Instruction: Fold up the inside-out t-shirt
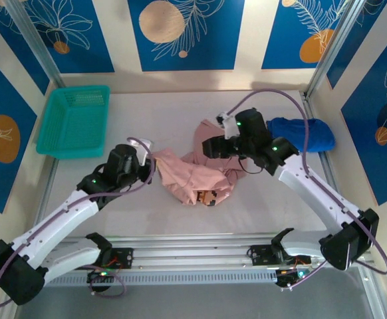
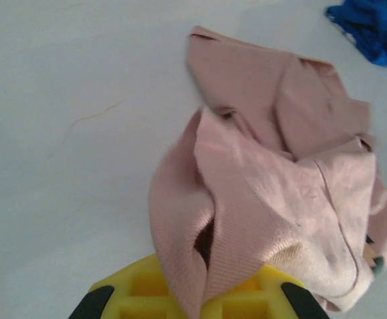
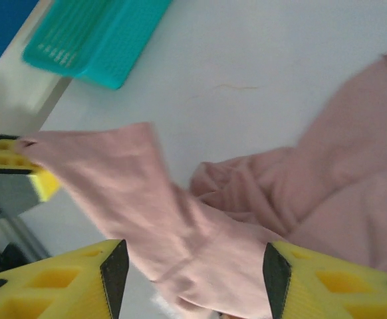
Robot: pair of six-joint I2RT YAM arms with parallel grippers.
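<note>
Firmly, left gripper (image 2: 193, 296) pinches the t-shirt (image 2: 280, 179); right gripper (image 3: 190, 269) gapes half-open over it

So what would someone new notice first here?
A crumpled salmon-pink cloth t-shirt at mid-table, one end pinched in the shut left gripper, another part lying beneath the open jaws of the right gripper. A teal plastic mesh basket sits far left, a royal-blue cloth garment far right.

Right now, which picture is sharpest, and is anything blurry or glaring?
Top view: even soft light, faint shadows under the arms, no glare; pink t-shirt and teal basket read clearly. Left wrist view: sharpest, the t-shirt's seams crisp, yellow jaws at the bottom edge out of focus, table washed pale. Right wrist view: softer overall, near jaws and basket blurred.
</note>
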